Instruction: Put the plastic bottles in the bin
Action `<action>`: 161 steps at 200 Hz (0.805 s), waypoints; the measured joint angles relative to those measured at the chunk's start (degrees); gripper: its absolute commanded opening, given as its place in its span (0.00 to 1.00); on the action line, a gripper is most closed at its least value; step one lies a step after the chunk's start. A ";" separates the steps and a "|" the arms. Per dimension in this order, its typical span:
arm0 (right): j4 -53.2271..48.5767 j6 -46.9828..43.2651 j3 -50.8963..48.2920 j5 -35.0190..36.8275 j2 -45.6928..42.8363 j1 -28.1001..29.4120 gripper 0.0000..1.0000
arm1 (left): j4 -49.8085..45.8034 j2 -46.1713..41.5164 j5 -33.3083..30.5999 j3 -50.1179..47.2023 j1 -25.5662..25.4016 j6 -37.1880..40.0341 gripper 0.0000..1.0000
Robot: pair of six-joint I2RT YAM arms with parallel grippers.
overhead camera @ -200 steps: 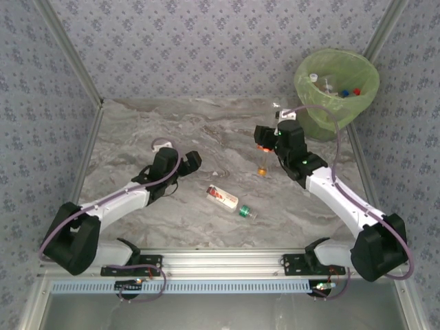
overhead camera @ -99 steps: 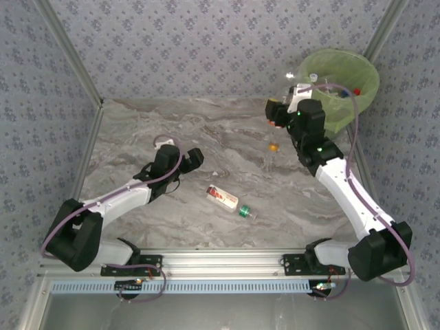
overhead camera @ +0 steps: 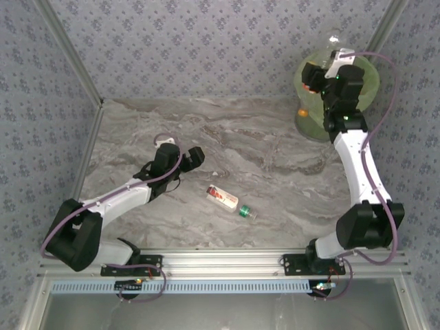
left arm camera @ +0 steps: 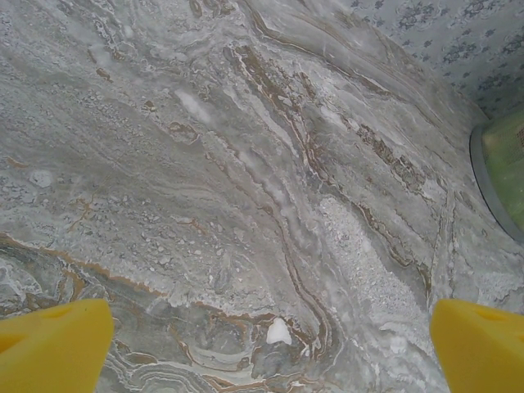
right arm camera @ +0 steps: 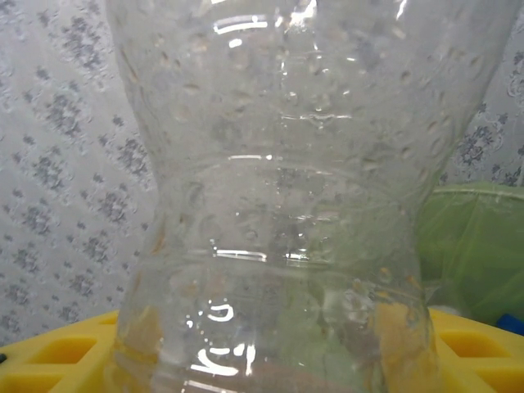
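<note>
My right gripper (overhead camera: 313, 77) is raised at the left rim of the bin (overhead camera: 371, 77), a round bin lined with a light-green bag. It is shut on a clear plastic bottle (right arm camera: 278, 205), whose orange cap (overhead camera: 302, 112) hangs below the gripper. In the right wrist view the yellow fingers (right arm camera: 57, 352) flank the bottle's body, and the green bag (right arm camera: 475, 246) lies behind it. Another bottle (overhead camera: 225, 200), with a red-white label and a green cap, lies on the marble table (overhead camera: 137, 124). My left gripper (overhead camera: 194, 158) (left arm camera: 268, 348) hovers open over bare table to that bottle's left.
Patterned walls and metal frame posts (overhead camera: 69, 51) close in the table at the back and sides. The bin's edge (left arm camera: 503, 164) shows at the right of the left wrist view. A small white chip (left arm camera: 278, 331) lies on the marble.
The right arm swung up and back to the right, carrying the clear bottle from over mid-table to the bin's left rim. The left arm stayed nearly still.
</note>
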 measured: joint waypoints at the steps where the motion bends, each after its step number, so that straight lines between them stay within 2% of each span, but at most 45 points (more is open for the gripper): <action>1: -0.02 0.09 0.15 -0.11 0.13 -0.11 0.38 | 0.00 0.00 0.00 0.00 0.00 0.00 0.99; 59: 0.24 -0.35 11.19 -1.55 9.09 -4.09 0.37 | -0.11 0.33 -0.02 0.11 0.00 0.07 0.99; 121: 0.72 -11.67 21.16 5.05 15.56 -4.04 0.36 | -0.46 0.74 0.00 0.96 0.00 0.46 0.99; 161: 0.74 -20.09 23.17 9.53 17.94 -3.76 0.36 | -0.48 0.74 -0.02 0.96 0.00 0.48 0.99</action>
